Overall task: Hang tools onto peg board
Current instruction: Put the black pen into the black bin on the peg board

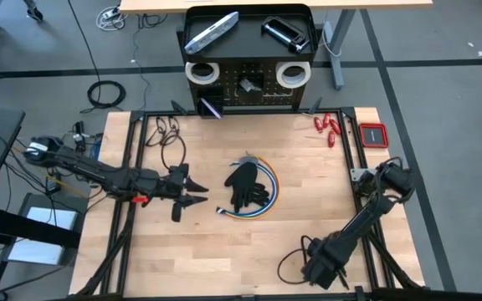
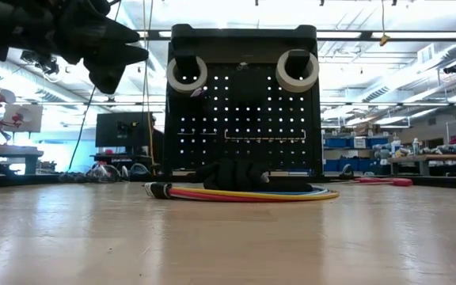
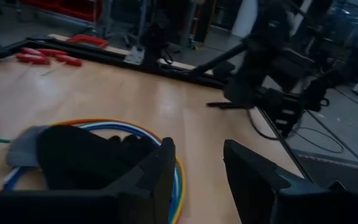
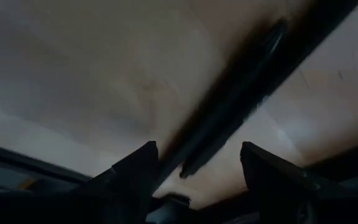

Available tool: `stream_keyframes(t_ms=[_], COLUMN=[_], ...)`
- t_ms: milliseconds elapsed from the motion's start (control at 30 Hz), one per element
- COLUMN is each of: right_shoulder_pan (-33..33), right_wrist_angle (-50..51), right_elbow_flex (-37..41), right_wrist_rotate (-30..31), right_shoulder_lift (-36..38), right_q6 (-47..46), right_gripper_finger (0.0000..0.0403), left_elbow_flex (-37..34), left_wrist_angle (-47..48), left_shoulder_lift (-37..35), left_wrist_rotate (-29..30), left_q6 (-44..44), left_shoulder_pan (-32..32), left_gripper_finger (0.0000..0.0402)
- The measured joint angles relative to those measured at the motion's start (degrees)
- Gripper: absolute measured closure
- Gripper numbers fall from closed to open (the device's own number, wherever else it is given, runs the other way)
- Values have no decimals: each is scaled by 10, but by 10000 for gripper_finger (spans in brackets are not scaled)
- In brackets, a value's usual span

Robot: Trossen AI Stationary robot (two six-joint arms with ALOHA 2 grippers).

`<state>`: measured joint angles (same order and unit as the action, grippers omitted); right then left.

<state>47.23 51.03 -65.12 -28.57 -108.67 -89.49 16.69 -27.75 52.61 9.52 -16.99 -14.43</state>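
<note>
My left gripper hovers over the wooden table, fingers parted, holding nothing. Just ahead lies a limp black glove on a coil of coloured cables. Farther off, the perforated black peg board carries two white tape rolls. My right gripper moves low over the table, jaws apart.

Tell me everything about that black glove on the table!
The black glove lies flat in the middle of the wooden table, fingers spread and pointing toward the near edge. It looks like soft fabric. It rests on top of a coil of colourful cables in red, yellow and blue. The left gripper is beside it, open, not touching it.
</note>
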Motion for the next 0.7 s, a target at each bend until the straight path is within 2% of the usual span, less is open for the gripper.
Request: stream_keyframes(t_ms=[200, 467, 533, 567, 700], right_shoulder_pan=[-43, -139, -161, -170, -209], right_wrist_angle=[-86, -77, -83, -78, -44], right_elbow_flex=[85, 91, 76, 68, 15], right_wrist_rotate=[20, 80, 133, 144, 248], right_shoulder_lift=[43, 58, 58, 57, 51], right_q6=[11, 124, 154, 168, 242], right_gripper_finger=[204, 335, 382, 393, 391], left_elbow_flex=[0, 0, 0, 0, 0], left_wrist_angle=[1, 6, 7, 9, 30], left_shoulder_lift=[12, 12, 12, 11, 5], left_wrist_rotate=[14, 20, 20, 22, 33], left_q6=[-2, 0, 3, 3, 10], left_shoulder_pan=[-11, -11, -11, -11, -11], left_gripper_finger=[257, 257, 257, 257, 257])
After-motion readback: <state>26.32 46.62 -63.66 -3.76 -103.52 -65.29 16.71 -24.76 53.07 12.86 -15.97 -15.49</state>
